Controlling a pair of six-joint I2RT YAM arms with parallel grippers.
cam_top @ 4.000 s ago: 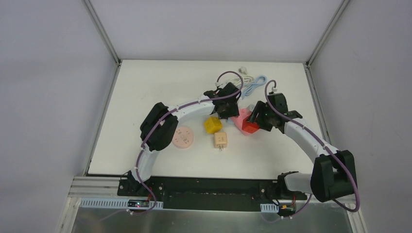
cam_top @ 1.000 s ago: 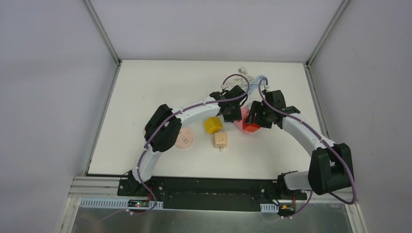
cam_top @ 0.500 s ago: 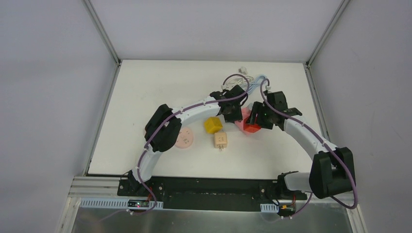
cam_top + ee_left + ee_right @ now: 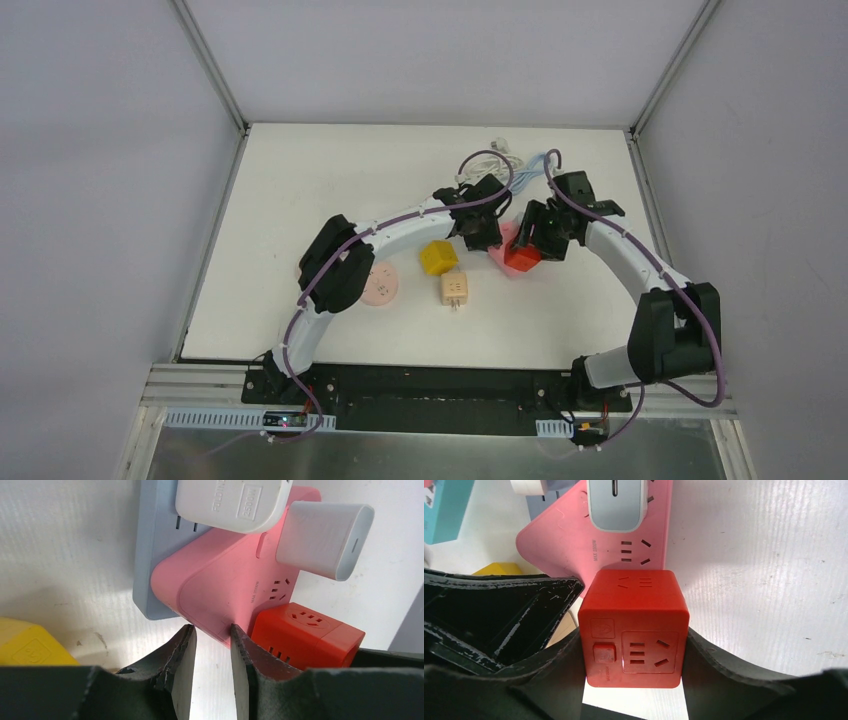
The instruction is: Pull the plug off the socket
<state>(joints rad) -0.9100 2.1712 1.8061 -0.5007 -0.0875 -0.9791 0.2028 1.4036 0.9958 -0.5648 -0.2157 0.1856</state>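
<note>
1. The right end effector (image 4: 633, 652) was clenched on the red cube (image 4: 306, 630). It had 1 finger flat against each side, which looked like a square hold for a straight pull.
2. The red cube was held up off the tabletop (image 4: 60, 540), right of centre, and sat on the socket face of the pink power strip (image 4: 225, 585). I could not see its pins, so I only judged it to be plugged into that face.
3. The left end effector (image 4: 211, 636) sat on the opposite side with its 2 fingers a narrow gap apart. Their tips were at the rounded corner of the pink power strip, but I could not tell whether they pinched that corner or merely rested against it.
4. My reading was that the left arm was there to brace the strip, so that it would not drag along when the cube was drawn away.
5. The pink power strip lay partly over a blue-grey strip (image 4: 155, 555). A white plug (image 4: 232, 502) sat at the far end and a white charger (image 4: 322, 540) stood in the pink one, both clear of the 2 end effectors.
6. A yellow block (image 4: 30, 647) sat near the left fingers, apart from them and out of the pull line.
7. If the brace was loose, I judged the whole strip could slide with the cube.
</note>
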